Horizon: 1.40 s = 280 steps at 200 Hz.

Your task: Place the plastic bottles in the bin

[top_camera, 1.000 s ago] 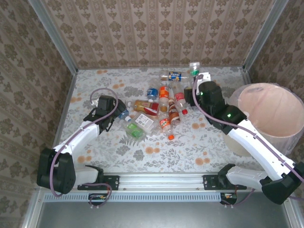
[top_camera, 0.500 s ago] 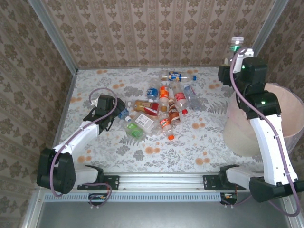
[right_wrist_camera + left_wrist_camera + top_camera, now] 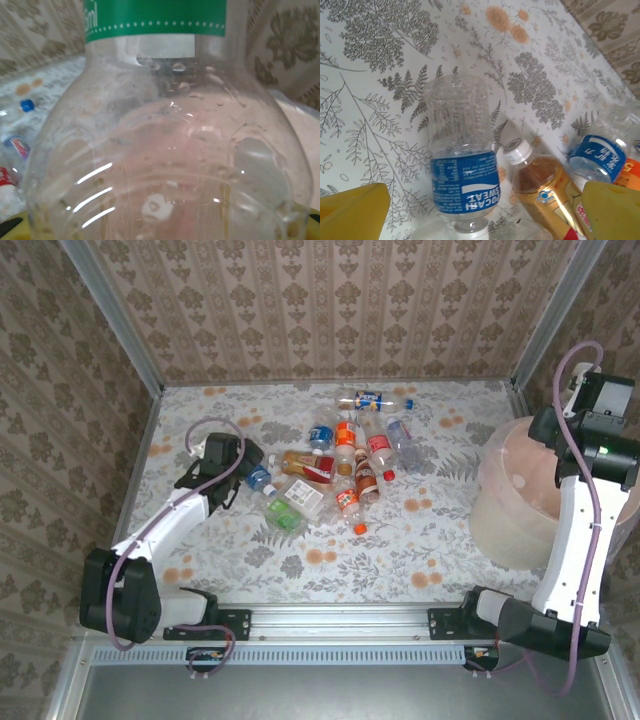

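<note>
Closing the wide-open, empty left fingers (image 3: 355, 212) could also pinch the amber-drink bottle (image 3: 542, 187) (it lies just beside the blue-labelled bottle (image 3: 462, 172) framed between them on the worktop (image 3: 370, 75)). Farther off, the right fingers (image 3: 316, 222) clamp a green-labelled bottle (image 3: 165, 125), held high over the far side of the bin (image 3: 500, 530); released off-centre, it might hit the rim and bounce out.

The floral table (image 3: 420, 540) bears clustered plastic bottles (image 3: 368, 475) and the bin (image 3: 500, 525).

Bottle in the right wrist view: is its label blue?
No, the bottle right in front of the camera has a green label across its top.
</note>
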Motion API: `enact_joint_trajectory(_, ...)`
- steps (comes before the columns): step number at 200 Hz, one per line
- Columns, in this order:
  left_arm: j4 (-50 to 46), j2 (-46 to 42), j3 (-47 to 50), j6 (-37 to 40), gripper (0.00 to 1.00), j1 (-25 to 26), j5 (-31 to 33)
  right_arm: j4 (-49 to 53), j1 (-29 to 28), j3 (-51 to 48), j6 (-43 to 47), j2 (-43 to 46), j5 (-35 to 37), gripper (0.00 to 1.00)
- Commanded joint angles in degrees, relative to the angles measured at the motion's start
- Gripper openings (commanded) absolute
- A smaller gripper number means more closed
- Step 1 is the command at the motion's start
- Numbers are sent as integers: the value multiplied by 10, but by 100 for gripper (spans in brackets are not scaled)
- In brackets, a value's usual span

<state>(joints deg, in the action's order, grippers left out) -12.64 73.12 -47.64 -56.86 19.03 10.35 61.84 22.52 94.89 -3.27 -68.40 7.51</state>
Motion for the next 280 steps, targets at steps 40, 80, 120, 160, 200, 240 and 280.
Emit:
enact_joint_trajectory(40,-25,6,-33,-15,100,-4,-7,54,54,-57,-8,-7,54,45)
enact_joint_trajectory(80,-38,-3,-35,-12,100,-3,-20,31,54,-128,-51,4,138,47)
enact_joint_trajectory(120,-55,-20,-26,-18,100,-3,-21,-20,54,-181,-74,10,167,52)
enact_joint_trajectory(160,-58,-31,-14,-33,100,-3,-26,-55,54,-218,-80,16,204,66)
enact_joint_trajectory(200,-62,-36,-5,-42,100,-2,-26,-82,54,-229,-81,49,238,72)
enact_joint_trajectory(240,-64,-30,-2,-48,100,-2,-28,-105,54,-237,-82,81,243,75)
enact_joint_trajectory(280,-73,-26,0,-49,100,-2,-25,-132,52,-248,-79,119,190,83)
